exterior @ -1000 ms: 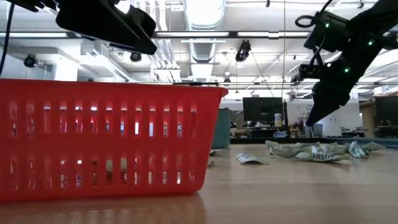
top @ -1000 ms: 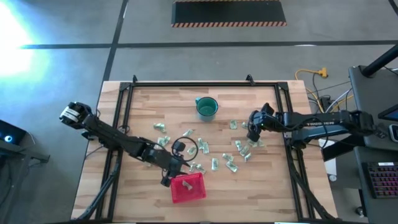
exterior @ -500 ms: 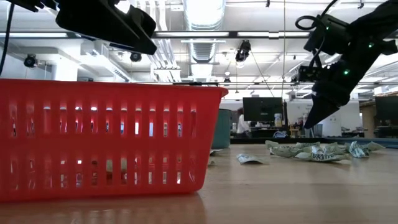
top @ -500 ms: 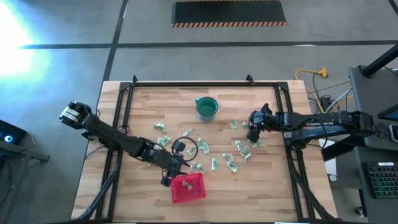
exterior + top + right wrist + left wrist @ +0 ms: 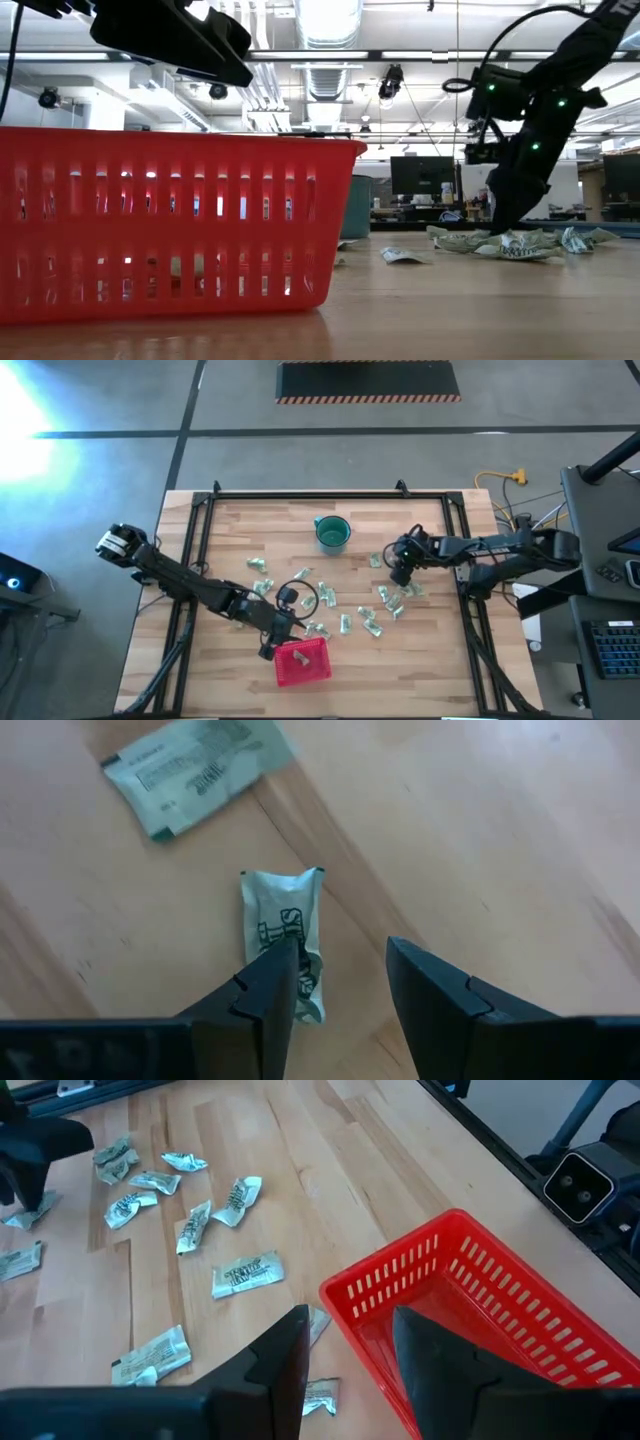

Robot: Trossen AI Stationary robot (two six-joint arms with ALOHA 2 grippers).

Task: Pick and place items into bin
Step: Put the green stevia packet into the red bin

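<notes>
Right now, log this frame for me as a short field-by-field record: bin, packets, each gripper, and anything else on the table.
bin: red basket at the table's near edge
packets: pale green and whitish packets scattered on the wood between basket and cup
left gripper: left gripper open, empty, hovering at the basket's edge
right gripper: right gripper open, low over one packet, one finger overlapping it
other: teal cup standing upright towards the far side

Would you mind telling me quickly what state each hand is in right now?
Left hand: open, empty, at the edge of the red basket.
Right hand: open, holding nothing, low over a pale green packet.
</notes>
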